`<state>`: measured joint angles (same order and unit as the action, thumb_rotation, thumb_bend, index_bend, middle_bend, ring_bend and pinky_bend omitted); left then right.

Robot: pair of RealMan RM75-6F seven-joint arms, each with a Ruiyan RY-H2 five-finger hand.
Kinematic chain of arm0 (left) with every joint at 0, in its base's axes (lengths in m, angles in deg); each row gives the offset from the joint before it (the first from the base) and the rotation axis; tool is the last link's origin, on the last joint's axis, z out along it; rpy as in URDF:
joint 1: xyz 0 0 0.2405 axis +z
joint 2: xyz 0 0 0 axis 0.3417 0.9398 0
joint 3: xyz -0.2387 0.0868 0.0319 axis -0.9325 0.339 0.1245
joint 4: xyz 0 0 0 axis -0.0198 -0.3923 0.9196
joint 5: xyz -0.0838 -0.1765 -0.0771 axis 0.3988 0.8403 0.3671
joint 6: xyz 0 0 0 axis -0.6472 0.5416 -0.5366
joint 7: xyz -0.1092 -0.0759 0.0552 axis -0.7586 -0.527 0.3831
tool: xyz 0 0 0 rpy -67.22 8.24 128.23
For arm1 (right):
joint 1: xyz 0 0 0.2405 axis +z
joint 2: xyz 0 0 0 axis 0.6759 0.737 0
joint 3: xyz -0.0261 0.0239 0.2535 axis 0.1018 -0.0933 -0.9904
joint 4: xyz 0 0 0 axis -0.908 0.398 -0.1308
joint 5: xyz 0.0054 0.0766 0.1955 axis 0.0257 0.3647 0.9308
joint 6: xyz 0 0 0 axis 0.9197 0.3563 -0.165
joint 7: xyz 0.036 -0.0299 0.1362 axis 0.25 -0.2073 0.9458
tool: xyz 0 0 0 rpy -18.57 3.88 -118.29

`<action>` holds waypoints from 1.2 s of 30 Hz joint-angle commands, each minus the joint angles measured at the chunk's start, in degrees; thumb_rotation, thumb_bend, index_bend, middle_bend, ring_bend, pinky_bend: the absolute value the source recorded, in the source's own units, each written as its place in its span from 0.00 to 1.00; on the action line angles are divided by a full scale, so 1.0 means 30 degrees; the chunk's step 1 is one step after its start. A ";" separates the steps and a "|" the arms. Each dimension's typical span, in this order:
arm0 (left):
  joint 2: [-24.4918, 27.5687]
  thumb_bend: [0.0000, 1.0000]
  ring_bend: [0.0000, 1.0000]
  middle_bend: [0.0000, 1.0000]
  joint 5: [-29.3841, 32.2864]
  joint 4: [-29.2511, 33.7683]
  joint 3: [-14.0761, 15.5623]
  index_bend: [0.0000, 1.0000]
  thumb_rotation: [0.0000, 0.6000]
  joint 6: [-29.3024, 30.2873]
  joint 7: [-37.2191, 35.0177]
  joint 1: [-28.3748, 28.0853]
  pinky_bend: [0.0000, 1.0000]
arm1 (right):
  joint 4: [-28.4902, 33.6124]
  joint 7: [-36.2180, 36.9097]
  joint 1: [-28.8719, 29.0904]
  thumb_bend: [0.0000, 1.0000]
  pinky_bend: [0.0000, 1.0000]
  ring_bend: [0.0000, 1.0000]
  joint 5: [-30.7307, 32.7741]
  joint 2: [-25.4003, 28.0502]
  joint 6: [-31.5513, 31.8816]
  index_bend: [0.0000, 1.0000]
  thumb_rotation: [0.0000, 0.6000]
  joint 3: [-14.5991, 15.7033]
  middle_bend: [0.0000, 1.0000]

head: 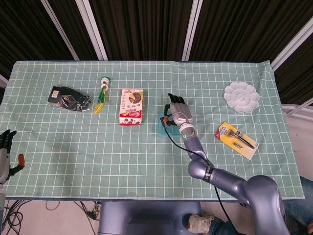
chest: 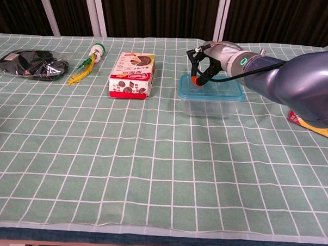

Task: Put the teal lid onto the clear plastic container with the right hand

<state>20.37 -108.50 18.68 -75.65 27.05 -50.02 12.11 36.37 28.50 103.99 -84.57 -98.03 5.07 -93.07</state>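
The lid (chest: 211, 91) sits on top of the container (chest: 210, 105), which stands on the table (chest: 151, 155) just right of the snack box (chest: 132, 74). The right hand (chest: 206, 61) is over the lid's far left corner, fingers (chest: 194, 78) curled downward and an orange-tipped one touching the lid's surface; it grips nothing. In the head view this hand (head: 176, 112) covers most of the container. Well left of the box, at the table's left edge, the left hand (head: 6, 154) hangs empty with fingers apart. Right of the container lies a razor pack (head: 237, 139).
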 commanded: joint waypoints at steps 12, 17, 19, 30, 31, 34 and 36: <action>-0.0007 0.54 0.00 0.00 0.0118 -0.0067 -0.0045 0.09 1.00 0.0008 -0.0010 -0.0047 0.00 | 0.0182 -0.1297 0.0350 0.48 0.00 0.00 0.1532 0.0292 -0.1000 0.61 1.00 0.0422 0.04; -0.0012 0.54 0.00 0.00 0.0108 -0.0082 -0.0043 0.09 1.00 0.0012 -0.0043 -0.0056 0.00 | 0.0067 -0.1625 0.0546 0.48 0.00 0.00 0.2002 0.0213 -0.1178 0.61 1.00 0.0583 0.04; -0.0006 0.54 0.00 0.00 0.0115 -0.0078 -0.0053 0.09 1.00 0.0017 -0.0070 -0.0056 0.00 | -0.0007 -0.1706 0.0626 0.48 0.00 0.00 0.2126 0.0172 -0.1211 0.61 1.00 0.0611 0.04; -0.0014 0.54 0.00 0.00 0.0018 -0.0138 -0.0036 0.09 1.00 0.0075 -0.0129 -0.0061 0.00 | 0.1095 -0.1132 0.0404 0.48 0.00 0.00 0.0914 0.0768 0.1222 0.48 1.00 0.0068 0.04; -0.0024 0.54 0.00 0.00 -0.0023 -0.0148 -0.0023 0.09 1.00 0.0098 -0.0118 -0.0058 0.00 | 0.1577 -0.1106 0.0210 0.48 0.00 0.00 0.0615 0.1074 0.1855 0.42 1.00 0.0017 0.04; -0.0056 0.54 0.00 0.00 -0.0117 -0.0175 0.0000 0.09 1.00 0.0160 -0.0108 -0.0046 0.00 | 0.2927 -0.1124 -0.0301 0.42 0.00 0.00 0.0110 0.1822 0.3117 0.19 1.00 -0.0051 0.02; -0.0106 0.54 0.00 0.00 -0.0311 -0.0210 0.0031 0.09 1.00 0.0293 -0.0060 -0.0032 0.00 | 0.4846 -0.1433 -0.1010 0.40 0.00 0.00 -0.0458 0.3051 0.4650 0.13 1.00 -0.0017 0.01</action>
<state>20.14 -109.14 18.11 -75.61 27.72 -50.28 11.99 44.59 24.77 103.65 -83.38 -93.18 13.91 -92.89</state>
